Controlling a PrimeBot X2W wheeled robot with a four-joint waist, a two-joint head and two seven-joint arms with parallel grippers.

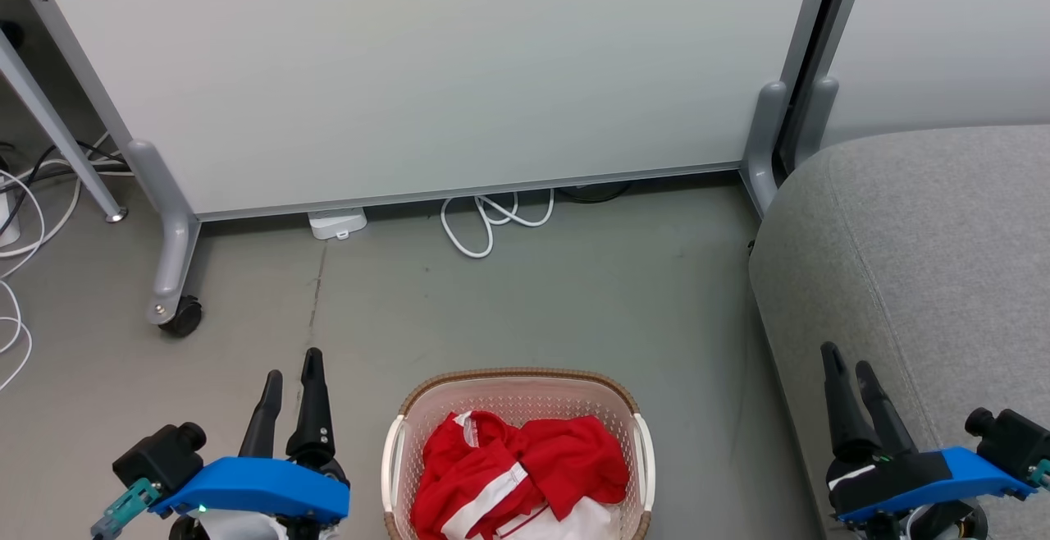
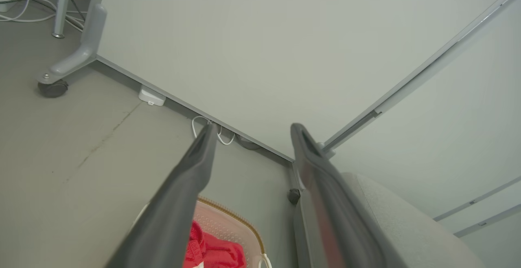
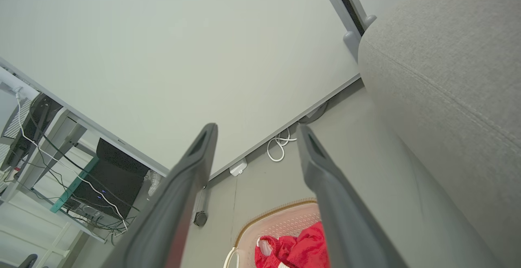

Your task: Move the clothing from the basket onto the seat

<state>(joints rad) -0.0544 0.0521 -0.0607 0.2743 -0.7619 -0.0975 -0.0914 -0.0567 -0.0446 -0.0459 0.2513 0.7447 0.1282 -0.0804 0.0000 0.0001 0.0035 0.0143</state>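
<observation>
Red clothing (image 1: 525,474) with white stripes lies bunched in the cream basket (image 1: 517,384) with a brown rim, on the floor at the bottom centre of the head view. The grey seat (image 1: 919,253) rises to its right. My left gripper (image 1: 292,363) stands open to the basket's left, holding nothing. My right gripper (image 1: 847,358) stands open in front of the seat's edge, also empty. The left wrist view shows the clothing (image 2: 211,251), basket (image 2: 236,221) and seat (image 2: 407,223) between the fingers of the left gripper (image 2: 252,127). The right wrist view shows the right gripper (image 3: 256,127), clothing (image 3: 297,251), basket (image 3: 281,215) and seat (image 3: 447,76).
A pale partition panel (image 1: 426,64) on grey wheeled feet (image 1: 176,310) stands behind the basket. White cable (image 1: 492,220) and a white plug box (image 1: 336,222) lie at its base. More cables (image 1: 16,228) trail at the far left. Bare grey floor (image 1: 533,310) separates basket and panel.
</observation>
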